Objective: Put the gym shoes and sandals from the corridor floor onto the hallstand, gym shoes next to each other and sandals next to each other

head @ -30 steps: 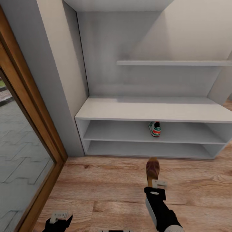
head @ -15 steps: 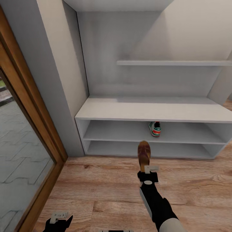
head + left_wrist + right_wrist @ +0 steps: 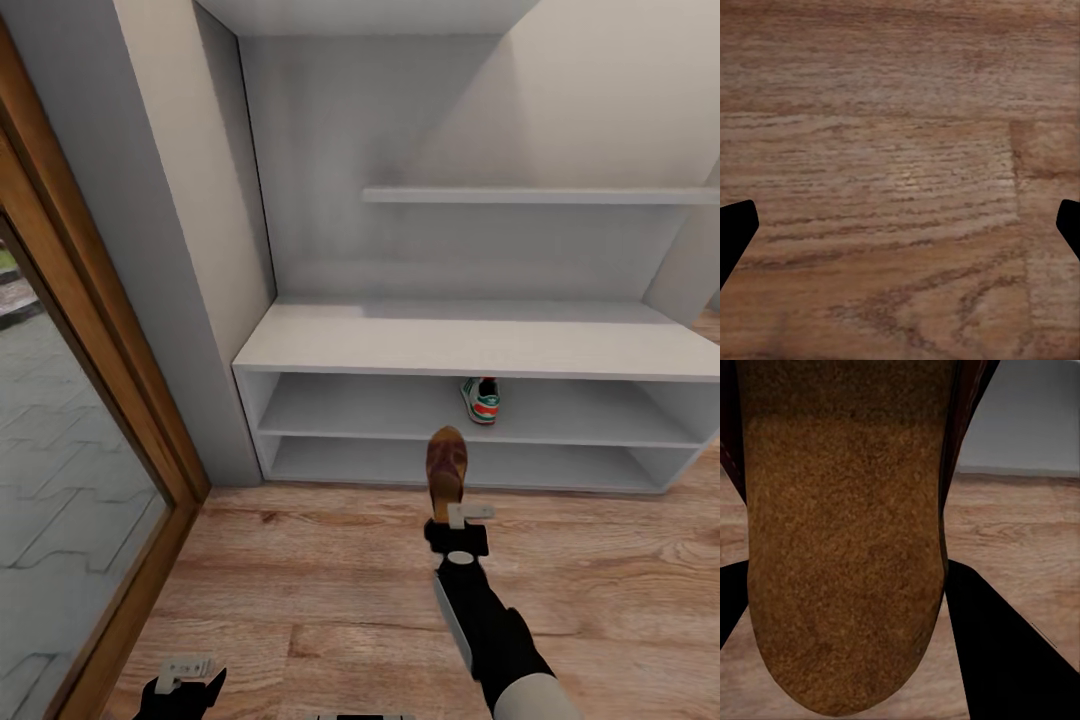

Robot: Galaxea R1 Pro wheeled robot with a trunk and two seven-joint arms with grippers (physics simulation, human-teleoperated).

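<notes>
Since a second ago our right jaws [image 3: 457,517], clamped on a sandal [image 3: 446,466], have advanced toward the rack [image 3: 450,345]. We should keep it level, entering the shelf beside the sneaker [image 3: 481,399]. Left jaws [image 3: 185,668] sit apart.

A warm wood-plank floor [image 3: 300,590] runs up to pale grey-white walls [image 3: 330,150]. Against the back wall sits a long low pale unit [image 3: 450,345] with two open shelf levels beneath its flat top. A floating shelf [image 3: 540,196] hangs on the wall above it. To one side stands a wood-framed glass door [image 3: 90,400], with grey paving outside. Soft, even light throws a faint shadow under the shelf.
</notes>
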